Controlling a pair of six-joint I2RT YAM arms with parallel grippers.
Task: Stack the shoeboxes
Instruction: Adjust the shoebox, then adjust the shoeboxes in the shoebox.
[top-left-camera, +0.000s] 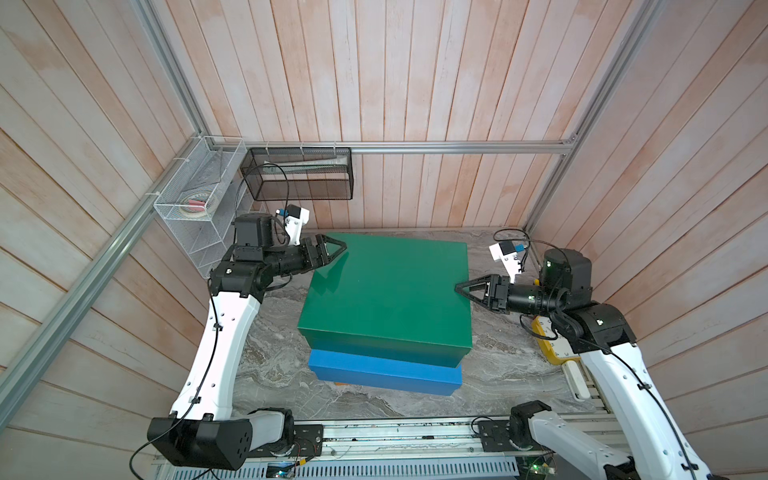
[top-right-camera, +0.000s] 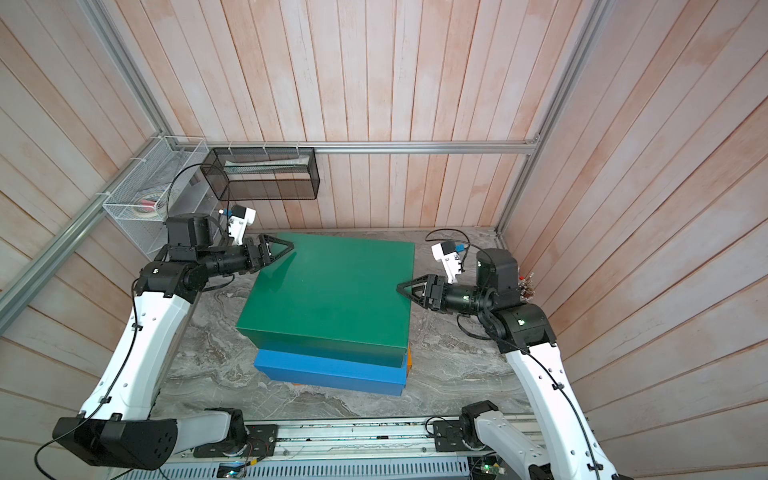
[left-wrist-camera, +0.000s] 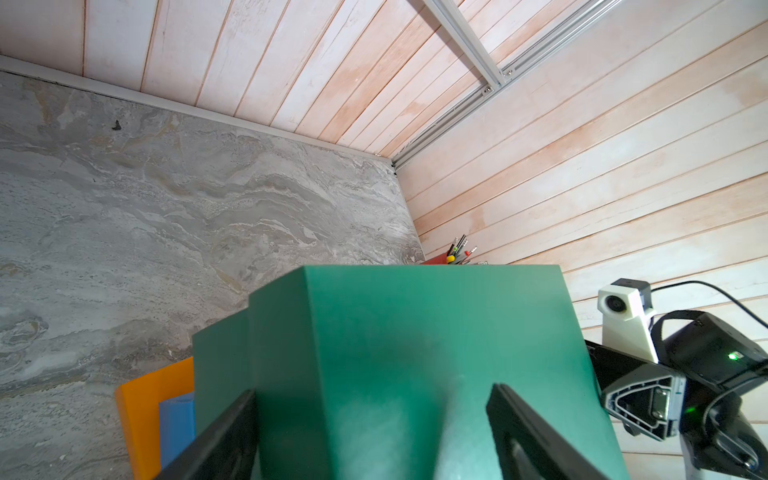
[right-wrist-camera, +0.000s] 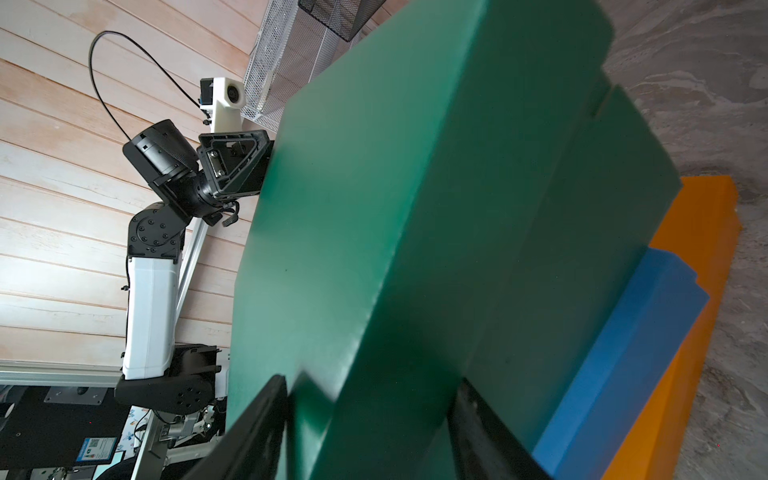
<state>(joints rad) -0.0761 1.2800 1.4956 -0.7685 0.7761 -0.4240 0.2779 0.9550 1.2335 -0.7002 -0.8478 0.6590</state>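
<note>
Green shoebox is sitting on top of the stack and is serving as reference here. The blue shoebox is lying directly under it, jutting out on the side facing the arm bases. The orange shoebox is lying lowest, showing only slivers past the blue one, all on the marble table. The three are not lining up flush. I am judging the main risk to be a sideways push or uneven lift sliding the green box off the blue one, or dragging the lower two along. Left gripper is sitting at the green box's far corner on the left arm's side, jaws standing wide, one finger over the lid and one beside the wall under the rim. Right gripper is sitting at the opposite side edge, jaws set narrower and likewise astride the rim. Whether either is pressing the cardboard I am not able to tell. Second risk: fingers hooking that rim may be raising the lid alone, or denting it. Writing: all three boxes are showing plain faces, no brand. A yellow-and-white thing beside the green box, under the right arm, is carrying what look like digits, too small to trust. Well apart from the green box, by the left arm's base, a blue label is showing a QR code, its text unreadable.
</note>
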